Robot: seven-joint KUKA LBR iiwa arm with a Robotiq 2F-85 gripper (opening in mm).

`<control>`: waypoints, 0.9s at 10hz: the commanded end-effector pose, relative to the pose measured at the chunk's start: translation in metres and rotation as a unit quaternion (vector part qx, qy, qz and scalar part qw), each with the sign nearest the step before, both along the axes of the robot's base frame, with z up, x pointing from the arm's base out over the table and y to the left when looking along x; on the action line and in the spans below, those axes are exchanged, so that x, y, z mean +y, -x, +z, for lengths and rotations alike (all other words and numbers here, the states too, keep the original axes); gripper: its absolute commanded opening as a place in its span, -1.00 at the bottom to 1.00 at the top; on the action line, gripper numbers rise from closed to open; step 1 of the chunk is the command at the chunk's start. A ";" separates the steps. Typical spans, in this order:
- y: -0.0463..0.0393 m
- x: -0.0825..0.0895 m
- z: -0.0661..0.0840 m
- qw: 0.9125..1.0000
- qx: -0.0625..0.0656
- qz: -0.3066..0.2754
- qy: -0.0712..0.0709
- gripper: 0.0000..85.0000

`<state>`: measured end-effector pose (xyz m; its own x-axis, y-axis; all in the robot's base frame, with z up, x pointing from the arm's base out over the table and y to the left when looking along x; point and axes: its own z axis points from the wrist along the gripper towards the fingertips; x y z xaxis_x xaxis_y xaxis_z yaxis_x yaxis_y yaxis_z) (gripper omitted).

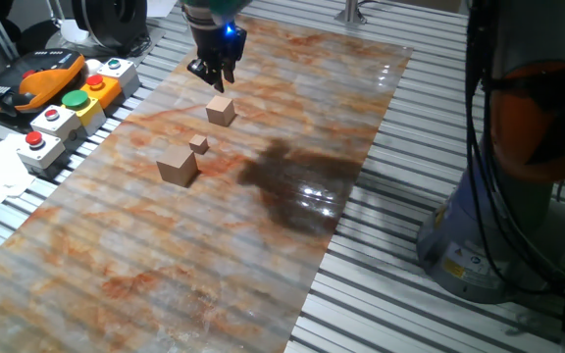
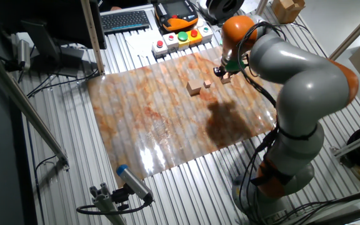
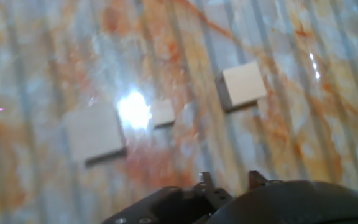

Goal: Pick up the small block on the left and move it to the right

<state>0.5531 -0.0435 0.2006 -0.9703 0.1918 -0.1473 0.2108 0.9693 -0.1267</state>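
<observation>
The small block [image 1: 221, 109] is a pale tan cube on the marbled mat, the farthest of three cubes. It also shows in the hand view [image 3: 243, 85] and in the other fixed view [image 2: 226, 79]. My gripper [image 1: 213, 75] hovers high above the mat, open and empty, not touching the cube. In the hand view my gripper [image 3: 229, 180] is at the bottom edge, with both fingertips showing and a gap between them.
A tiny brown cube [image 1: 199, 144] and the largest, darker cube [image 1: 178, 166] sit nearer on the mat. A box of coloured buttons [image 1: 67, 111] and a teach pendant [image 1: 29, 81] lie off the mat's left edge. The robot base [image 1: 518, 147] stands at the right.
</observation>
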 end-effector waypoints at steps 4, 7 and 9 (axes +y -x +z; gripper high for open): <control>-0.0356 -0.040 -0.042 1.000 -0.022 -0.005 -0.002 0.60; -0.0543 -0.050 -0.076 0.999 -0.022 -0.021 -0.017 0.60; -0.0603 -0.054 -0.092 0.999 -0.018 -0.026 -0.021 1.00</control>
<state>0.6135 -0.0971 0.1105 -0.9533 0.2478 -0.1727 0.2637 0.9616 -0.0761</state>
